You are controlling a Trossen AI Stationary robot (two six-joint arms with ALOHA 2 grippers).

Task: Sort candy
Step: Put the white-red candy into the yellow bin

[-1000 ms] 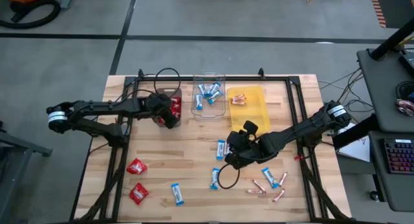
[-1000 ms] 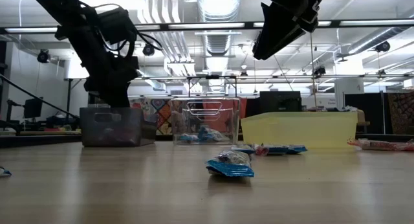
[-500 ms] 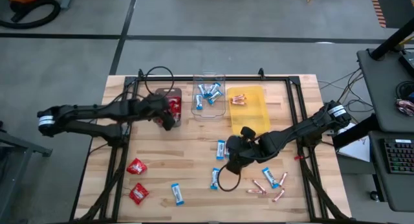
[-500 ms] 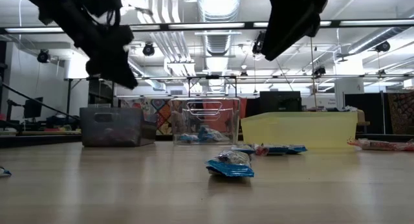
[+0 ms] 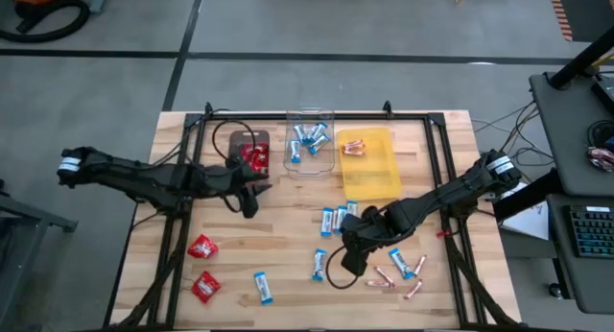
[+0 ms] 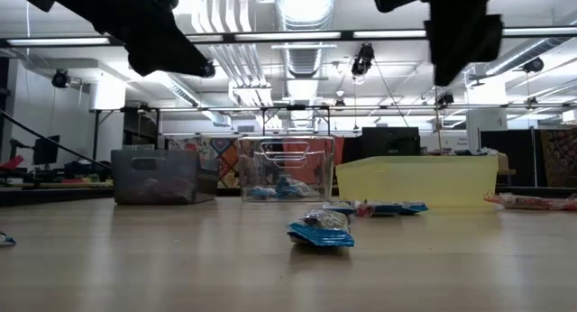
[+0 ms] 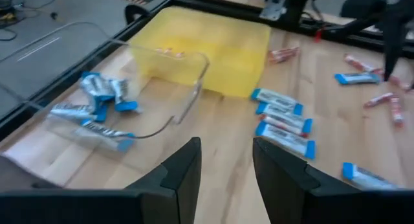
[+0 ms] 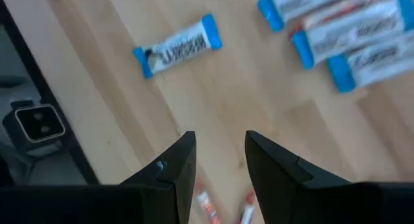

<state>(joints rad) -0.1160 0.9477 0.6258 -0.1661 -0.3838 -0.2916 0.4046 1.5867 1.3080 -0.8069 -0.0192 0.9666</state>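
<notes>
Bright, even light falls from ceiling strip lamps (image 6: 302, 5), which flare white in the low view. Shadows on the wooden table (image 5: 288, 217) are faint and soft. Both wrist views are blurred, and the dark arms overhead show as silhouettes.

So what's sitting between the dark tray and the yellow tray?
The clear tray holding blue-and-white bars, seen in the high view between the dark tray and yellow tray.

Pale wood-plank table (image 5: 288, 226), matt. Clear glossy plastic tray (image 7: 129, 114); translucent yellow plastic tray (image 7: 213, 52). Glossy foil-wrapped candy (image 7: 284, 123). Matt dark gripper fingers (image 8: 174, 175).
</notes>
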